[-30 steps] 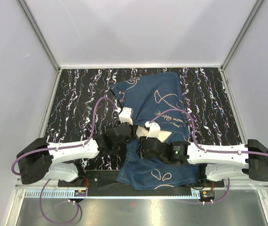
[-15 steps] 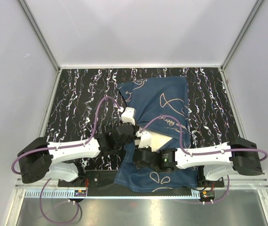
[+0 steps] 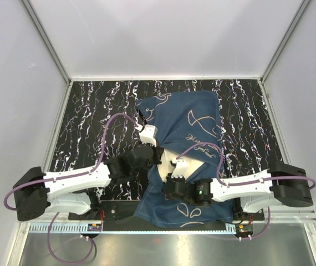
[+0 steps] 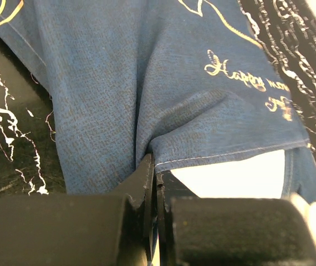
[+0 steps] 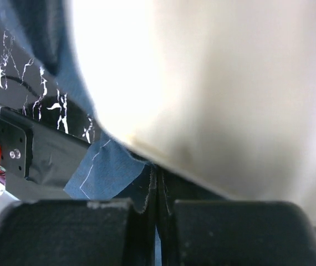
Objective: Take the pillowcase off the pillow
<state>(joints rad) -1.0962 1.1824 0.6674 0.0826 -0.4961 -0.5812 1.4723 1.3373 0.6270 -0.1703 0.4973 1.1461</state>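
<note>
The navy pillowcase (image 3: 191, 113) with gold drawings lies in the middle of the table, and its near part drapes under my right arm. The cream pillow (image 3: 190, 162) shows at the case's open mouth between my two grippers. My left gripper (image 3: 153, 151) is shut on the pillowcase hem (image 4: 219, 157), with bare pillow (image 4: 230, 174) just beyond it. My right gripper (image 3: 176, 169) is shut at the pillow's edge; the pillow (image 5: 219, 83) fills its wrist view, with a blue corner of the pillowcase (image 5: 105, 172) beside the jaws. Most of the pillow is hidden inside the case.
The black marbled table (image 3: 91, 122) is boxed in by white walls at the left, back and right. A black base plate and a metal rail (image 3: 163, 228) run along the near edge. Purple cables loop over both arms.
My right gripper has pulled toward the near edge and a little left with the pillow's edge. More cream pillow shows now. The far part of the pillowcase has shifted and smoothed out.
</note>
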